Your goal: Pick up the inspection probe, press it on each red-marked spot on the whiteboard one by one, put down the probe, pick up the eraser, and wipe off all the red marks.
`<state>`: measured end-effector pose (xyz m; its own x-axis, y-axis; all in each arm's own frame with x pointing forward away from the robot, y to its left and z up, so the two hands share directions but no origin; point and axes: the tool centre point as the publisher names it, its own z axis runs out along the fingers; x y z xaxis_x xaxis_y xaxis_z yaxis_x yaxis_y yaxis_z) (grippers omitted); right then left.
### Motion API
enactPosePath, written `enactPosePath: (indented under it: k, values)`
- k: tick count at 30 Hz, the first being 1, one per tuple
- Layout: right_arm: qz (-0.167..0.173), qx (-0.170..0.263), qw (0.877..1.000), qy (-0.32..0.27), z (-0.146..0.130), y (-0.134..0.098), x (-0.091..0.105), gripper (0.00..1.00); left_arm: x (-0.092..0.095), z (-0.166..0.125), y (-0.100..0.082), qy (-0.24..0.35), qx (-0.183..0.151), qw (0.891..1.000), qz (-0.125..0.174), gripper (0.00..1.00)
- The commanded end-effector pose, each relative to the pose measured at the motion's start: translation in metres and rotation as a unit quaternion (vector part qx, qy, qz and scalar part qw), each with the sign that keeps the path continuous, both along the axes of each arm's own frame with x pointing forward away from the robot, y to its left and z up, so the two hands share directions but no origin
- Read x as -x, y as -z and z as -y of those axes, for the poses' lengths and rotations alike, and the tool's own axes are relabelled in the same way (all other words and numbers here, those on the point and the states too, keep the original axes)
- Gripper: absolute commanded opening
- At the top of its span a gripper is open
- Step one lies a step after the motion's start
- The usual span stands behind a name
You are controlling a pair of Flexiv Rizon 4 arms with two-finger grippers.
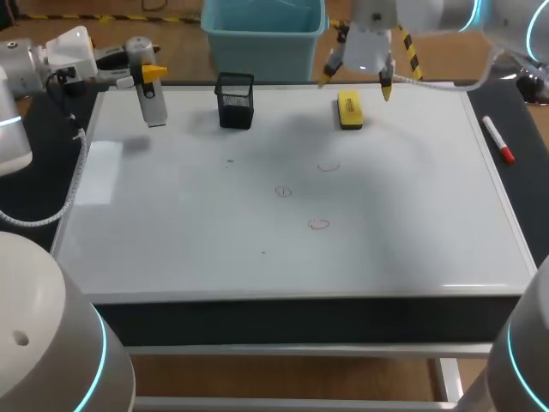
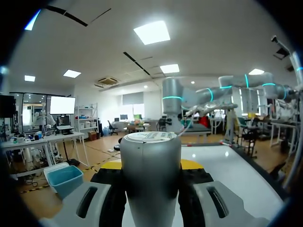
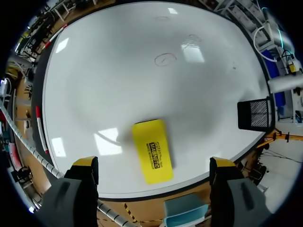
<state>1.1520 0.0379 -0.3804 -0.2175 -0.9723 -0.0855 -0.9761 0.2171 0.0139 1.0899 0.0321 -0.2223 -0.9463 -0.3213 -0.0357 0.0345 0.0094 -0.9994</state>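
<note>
The grey cylindrical probe (image 1: 153, 99) stands upright over the whiteboard's (image 1: 171, 232) far left corner. My left gripper (image 1: 151, 75) is shut on it. In the left wrist view the probe (image 2: 150, 161) fills the space between the fingers, touched from both sides. The yellow eraser (image 1: 350, 110) lies flat near the board's far edge. My right gripper (image 1: 358, 79) hangs open above it, a finger to either side and clear of the eraser (image 3: 152, 151). Three faint red circles (image 1: 328, 166) (image 1: 283, 191) (image 1: 319, 225) mark the board's middle; one red circle (image 3: 165, 59) lies ahead of the eraser.
A black mesh cup (image 1: 235, 100) stands on the board between the probe and the eraser. A red marker (image 1: 497, 139) lies on the dark strip along the board's right side. The mesh cup (image 3: 255, 113) and the marker (image 3: 41, 130) flank the eraser.
</note>
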Motion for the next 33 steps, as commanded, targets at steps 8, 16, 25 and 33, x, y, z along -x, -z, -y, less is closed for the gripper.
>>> enactPosePath:
  k: [8,16,25,33]
  values:
    - [-0.011,0.01,1.0,-0.025,0.0,0.01,-0.009,1.0,-0.001,0.0,0.0,0.001,0.0,1.0,0.001,0.0]
    - [-0.023,0.018,0.999,-0.036,0.001,0.025,0.001,1.0,-0.001,0.0,0.0,0.001,0.0,1.0,0.001,0.0]
    - [-0.029,0.032,0.998,-0.055,0.004,0.036,0.003,1.0,-0.001,0.0,0.0,0.001,0.0,1.0,0.001,0.0]
    - [-0.031,0.04,0.997,-0.063,0.003,0.04,-0.001,1.0,-0.001,0.0,0.0,0.001,0.0,1.0,0.001,0.0]
